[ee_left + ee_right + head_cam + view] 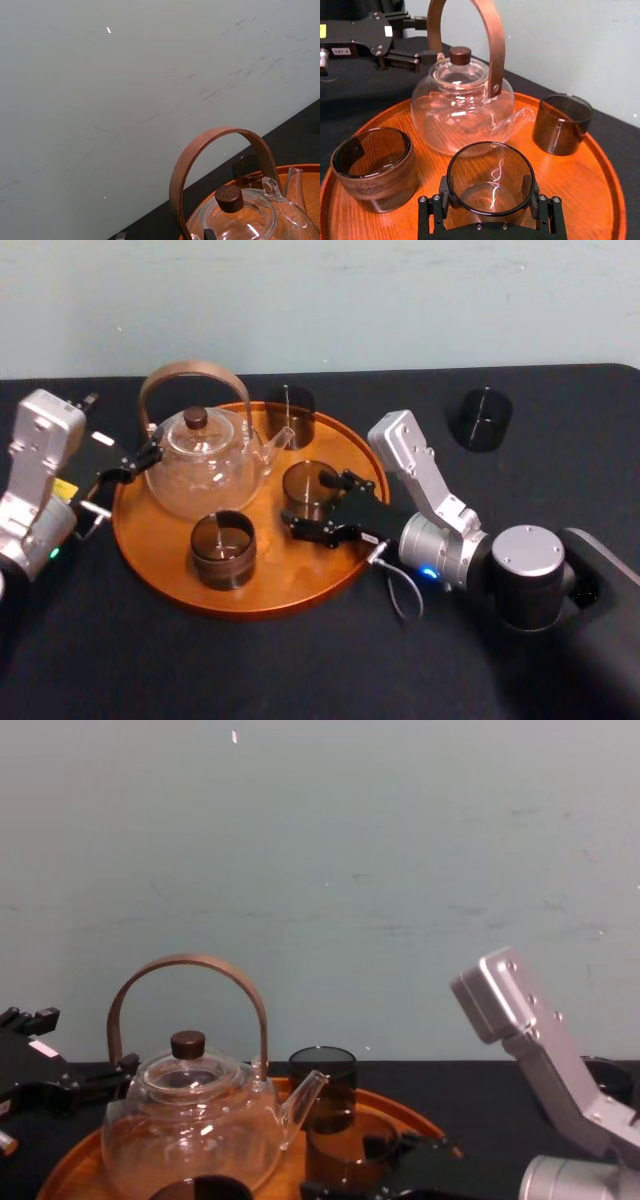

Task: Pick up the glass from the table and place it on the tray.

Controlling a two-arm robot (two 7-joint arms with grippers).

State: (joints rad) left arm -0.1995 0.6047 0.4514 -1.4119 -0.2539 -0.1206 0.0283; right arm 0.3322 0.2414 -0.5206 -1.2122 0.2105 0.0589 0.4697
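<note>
1. Right claw [320,506] – clamped on the held glass [310,483], one finger on either side of its wall; the glass is over the tray [300,585], just beside the teapot [200,462].
2. Progress – the glass has reached the tray; its base probably rests on the wood, though no view settles this. Release and withdrawal are left.
3. Left claw [148,456]: fingers apart, idle at the tray's left rim, near the teapot.
4. The head view gives the layout: a rear glass [290,412] and a front glass [222,548] on the tray, and a spare glass [482,418] on the table [300,675], well apart.
5. The right wrist view gives the grip itself, close up.
</note>
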